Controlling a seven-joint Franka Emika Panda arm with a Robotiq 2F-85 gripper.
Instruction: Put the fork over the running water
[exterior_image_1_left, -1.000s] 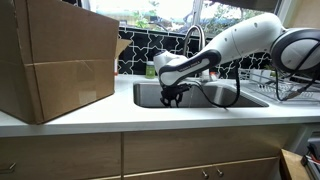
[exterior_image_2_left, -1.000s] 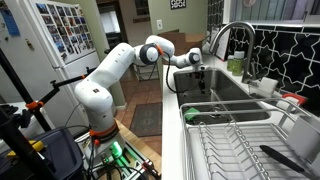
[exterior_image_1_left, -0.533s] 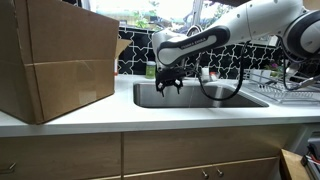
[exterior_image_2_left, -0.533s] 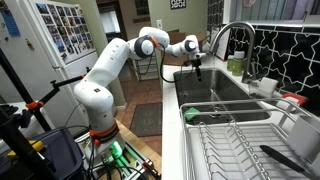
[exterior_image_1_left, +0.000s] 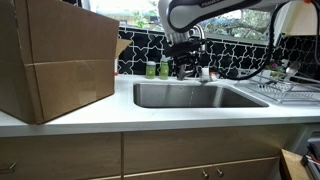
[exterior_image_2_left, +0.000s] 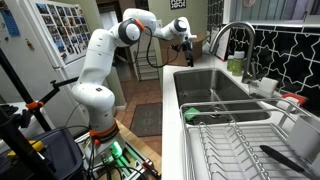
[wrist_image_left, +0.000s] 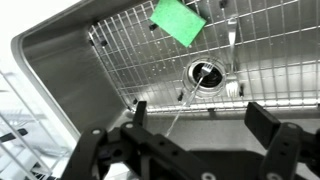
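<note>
My gripper (wrist_image_left: 200, 113) is open, with nothing between its dark fingers (wrist_image_left: 262, 112). In both exterior views it hangs well above the sink (exterior_image_1_left: 190, 97), near the faucet (exterior_image_1_left: 194, 38); the gripper (exterior_image_2_left: 186, 43) stands over the sink's (exterior_image_2_left: 215, 88) far end. The wrist view looks down at a slant into the basin. A slim silvery utensil, apparently the fork (wrist_image_left: 231, 35), lies on the wire grid (wrist_image_left: 130, 50) at the sink's bottom, beside the drain (wrist_image_left: 203, 72). A thin bright line, seemingly the water stream (wrist_image_left: 185, 100), runs to the drain.
A green sponge (wrist_image_left: 178, 20) lies on the grid in the basin's corner. A large cardboard box (exterior_image_1_left: 55, 60) stands on the counter beside the sink. A dish rack (exterior_image_2_left: 250, 145) fills the counter on the sink's other side. Bottles (exterior_image_1_left: 157, 69) stand behind the sink.
The gripper was low in the sink with its jaws partly closed; it has risen well above the basin and its jaws have opened wide.
</note>
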